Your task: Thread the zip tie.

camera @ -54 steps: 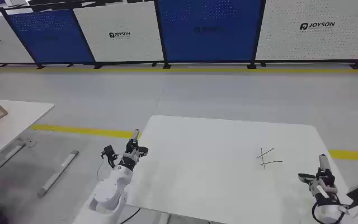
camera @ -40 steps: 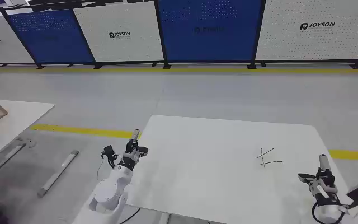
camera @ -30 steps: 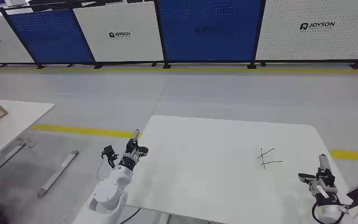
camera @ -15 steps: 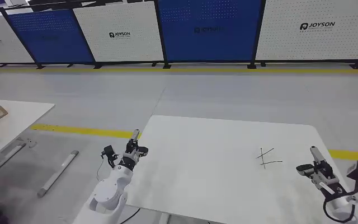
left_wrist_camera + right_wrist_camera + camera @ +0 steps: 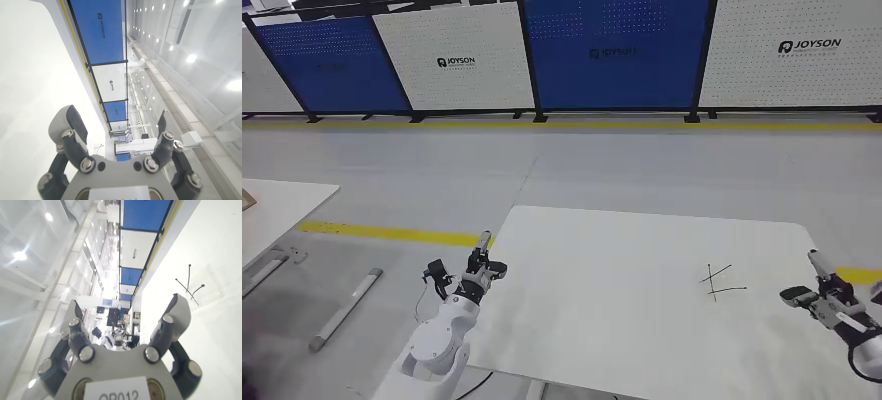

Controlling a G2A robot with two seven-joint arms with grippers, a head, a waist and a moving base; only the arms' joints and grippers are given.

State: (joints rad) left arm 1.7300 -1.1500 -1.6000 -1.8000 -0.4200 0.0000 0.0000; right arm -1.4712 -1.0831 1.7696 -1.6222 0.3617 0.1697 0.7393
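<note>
while your two sets of jaws hang at opposite edges of the white counter [image 5: 612, 320], neither one grips anything. your left jaws stand wide apart and empty, with the dark ribbed pads [image 5: 77, 121] facing each other across a broad gap. from these jaws the zip ties [image 5: 99, 146] lie far ahead, across nearly the whole counter. they show as a tiny dark cross low in that gap, well apart from the left jaws. your right jaws are spread apart too and hold nothing. three black zip ties [image 5: 187, 287] lie flat on the counter ahead of these jaws, well below and beyond the counter-side finger [image 5: 179, 311]. they cross one another in a loose bundle, two with their small square heads toward the right jaws and their thin tails away, the third crosswise with its head at the far end. seen from above, the zip ties [image 5: 716, 282] rest between the two sets of jaws, closer to the right jaws and well apart from the left jaws. beyond the counter you see a yellow floor line [image 5: 392, 234] and blue and white panels [image 5: 617, 55].
</note>
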